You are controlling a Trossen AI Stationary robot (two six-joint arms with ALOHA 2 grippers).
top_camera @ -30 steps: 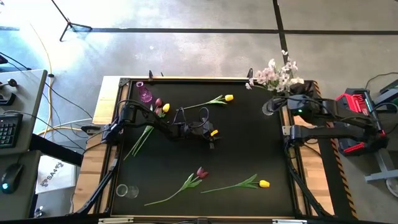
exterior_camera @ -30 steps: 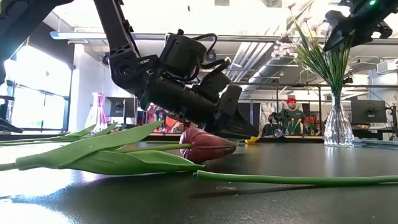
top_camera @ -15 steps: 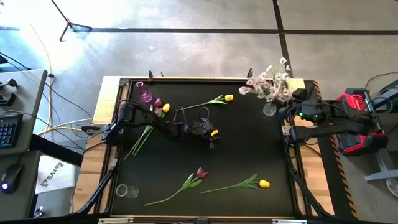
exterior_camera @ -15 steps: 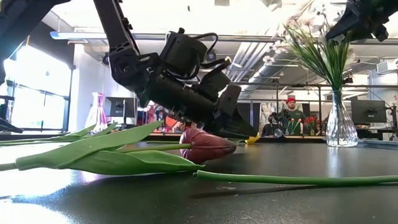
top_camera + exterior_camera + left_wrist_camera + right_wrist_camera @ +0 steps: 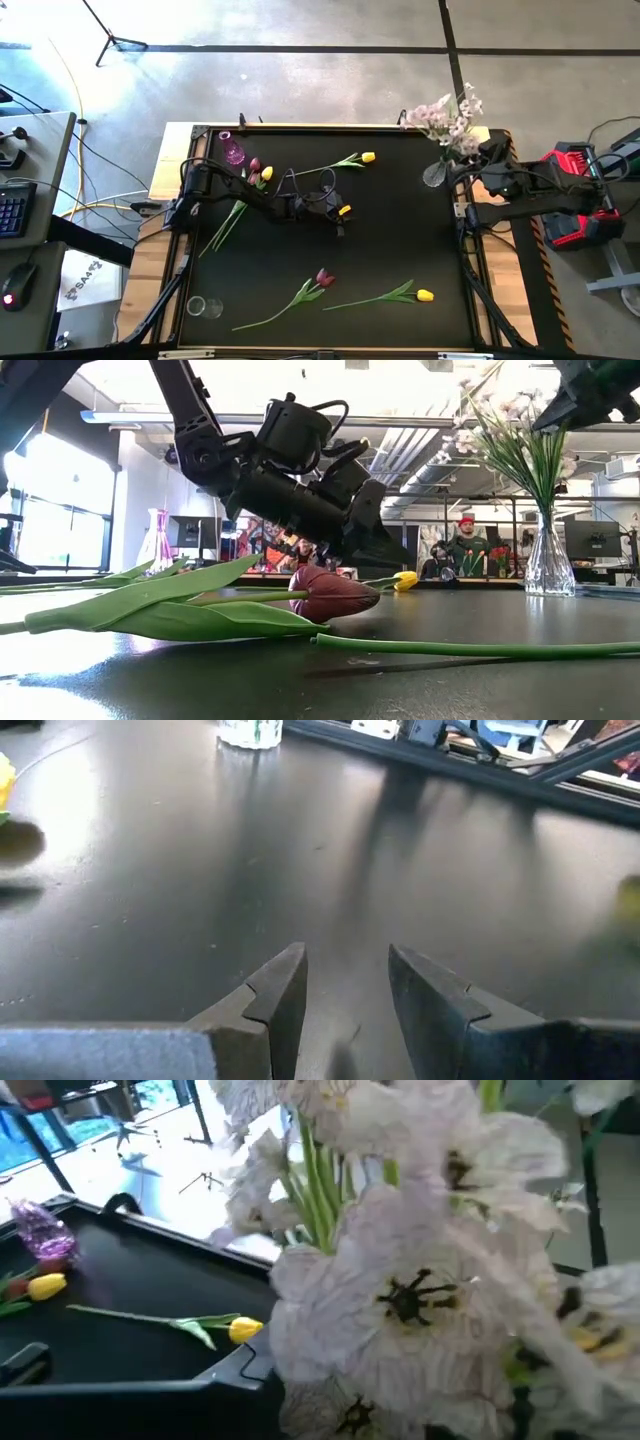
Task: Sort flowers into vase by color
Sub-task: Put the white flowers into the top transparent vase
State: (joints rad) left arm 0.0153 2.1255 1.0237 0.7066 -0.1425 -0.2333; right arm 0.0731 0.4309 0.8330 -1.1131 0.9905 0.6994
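Observation:
My left gripper (image 5: 340, 221) (image 5: 393, 560) hangs open just over the middle of the table, slanting down. In the left wrist view nothing lies between the fingers (image 5: 285, 990) but bare table. A yellow patch shows right beside them; it is part of the gripper. My right gripper (image 5: 480, 160) (image 5: 565, 405) is at the far right, next to a spray of pale blossoms (image 5: 445, 118) (image 5: 420, 1300). The spray's stems stand in a clear vase (image 5: 432, 176) (image 5: 545, 565).
A purple vase (image 5: 232, 151) stands far left, with a red tulip and a yellow tulip (image 5: 260, 170) lying beside it. More flowers lie loose: a yellow tulip (image 5: 368, 157) far, a red tulip (image 5: 322, 277) and another yellow one (image 5: 425, 295) near. A clear glass (image 5: 200, 307) stands near left.
My left gripper has risen a little and tipped up, so the far yellow tulip's head now shows clear below its fingers in the low view. The pale blossom spray swung toward the table's left, then back upright. My right gripper drew slightly toward the right edge.

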